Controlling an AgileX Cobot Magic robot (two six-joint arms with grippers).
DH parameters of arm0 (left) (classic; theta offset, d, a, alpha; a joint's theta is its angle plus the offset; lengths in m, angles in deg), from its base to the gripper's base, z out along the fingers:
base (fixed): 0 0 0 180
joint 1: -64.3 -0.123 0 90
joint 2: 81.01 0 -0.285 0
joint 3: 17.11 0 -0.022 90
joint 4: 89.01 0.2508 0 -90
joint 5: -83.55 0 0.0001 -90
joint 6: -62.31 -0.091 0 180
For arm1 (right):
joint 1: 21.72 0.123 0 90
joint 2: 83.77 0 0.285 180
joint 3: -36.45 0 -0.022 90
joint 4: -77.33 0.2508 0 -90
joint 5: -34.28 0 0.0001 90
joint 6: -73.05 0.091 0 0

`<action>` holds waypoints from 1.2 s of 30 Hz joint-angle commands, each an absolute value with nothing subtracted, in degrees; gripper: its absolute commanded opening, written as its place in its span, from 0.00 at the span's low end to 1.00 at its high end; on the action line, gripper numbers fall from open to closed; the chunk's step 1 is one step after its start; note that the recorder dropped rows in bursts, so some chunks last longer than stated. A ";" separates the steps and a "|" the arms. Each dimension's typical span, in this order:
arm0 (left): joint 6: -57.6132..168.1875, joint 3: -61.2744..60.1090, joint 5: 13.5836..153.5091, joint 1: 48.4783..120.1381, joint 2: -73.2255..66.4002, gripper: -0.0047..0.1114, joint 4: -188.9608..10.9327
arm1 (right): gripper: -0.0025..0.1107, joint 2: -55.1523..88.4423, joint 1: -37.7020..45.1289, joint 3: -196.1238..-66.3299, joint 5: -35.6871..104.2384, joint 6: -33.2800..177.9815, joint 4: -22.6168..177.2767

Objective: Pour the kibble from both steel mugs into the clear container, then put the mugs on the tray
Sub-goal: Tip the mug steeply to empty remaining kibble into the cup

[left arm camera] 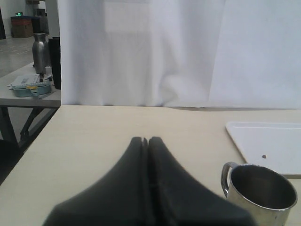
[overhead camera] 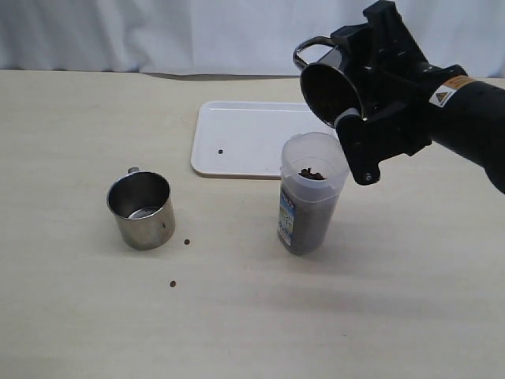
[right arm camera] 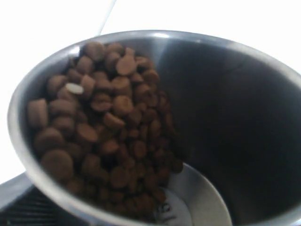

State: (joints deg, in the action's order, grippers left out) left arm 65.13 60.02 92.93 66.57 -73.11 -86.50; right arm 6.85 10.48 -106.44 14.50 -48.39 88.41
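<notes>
right tool (overhead camera: 351,83): grips tilted steel mug (overhead camera: 323,87) above clear container (overhead camera: 310,193)
left tool (left arm camera: 146,140): fingers pressed together
desk (overhead camera: 355,316): roomy in front

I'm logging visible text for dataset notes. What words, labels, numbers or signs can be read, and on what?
Nothing reads clearly.
Blue-and-white label on the clear container: print too small to read.
Sticker on the right arm: a yellow warning triangle; its words too small.
Mark on the inside bottom of the held steel mug: blurred.
</notes>
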 commanded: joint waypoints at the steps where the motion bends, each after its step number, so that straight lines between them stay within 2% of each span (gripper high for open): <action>1: 65.33 60.11 92.19 66.93 -73.23 0.04 -86.50 | 0.07 7.20 10.42 -106.65 13.20 -47.79 88.94; 36: 65.33 60.11 92.19 66.93 -73.23 0.04 -86.50 | 0.07 7.20 10.42 -107.30 12.27 -48.47 83.77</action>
State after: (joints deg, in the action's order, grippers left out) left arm 65.13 60.02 92.93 66.57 -73.11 -86.50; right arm 6.85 10.48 -106.55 14.36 -48.32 84.38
